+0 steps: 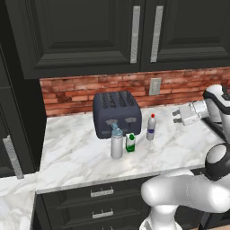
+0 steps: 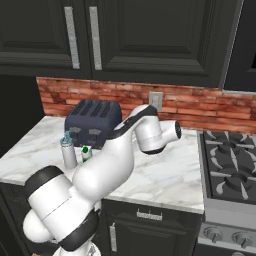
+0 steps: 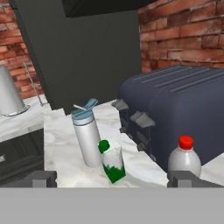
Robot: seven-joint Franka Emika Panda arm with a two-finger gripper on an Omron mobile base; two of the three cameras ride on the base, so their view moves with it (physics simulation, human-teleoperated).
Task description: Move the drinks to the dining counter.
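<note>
Marble worktop (image 1: 76,157) spreads over dark drawers (image 1: 102,193) at my feet, white with grey veins, and my drinks stand on it in a loose cluster ahead of my arm. Nearest the front edge is the grey bottle (image 1: 117,143) with its light-blue cap, upright. Just beside it, a little farther back, is the green-and-white carton (image 1: 130,143), also upright; the two are close but I cannot tell whether they touch. Set apart from those, toward my pincer, is the slim clear bottle (image 1: 151,127) with the red cap, standing near the front corner of the toaster (image 1: 117,114). My pincer (image 1: 176,115) hangs in the air above the worktop, well to the side of that red-capped bottle, pointing sideways at the drinks; its jaws are spread wide and grip nothing. In the hand view my two dark fingertips (image 3: 39,178) sit far apart at the bottom, with the carton and the grey bottle between them farther off and the red-capped bottle behind the right one. Behind the drinks the dark blue-grey toaster sits with its slots upward. Beyond it runs the red brick wall (image 1: 81,92) with an outlet (image 1: 155,86), and dark cabinets (image 1: 90,31) hang above.
</note>
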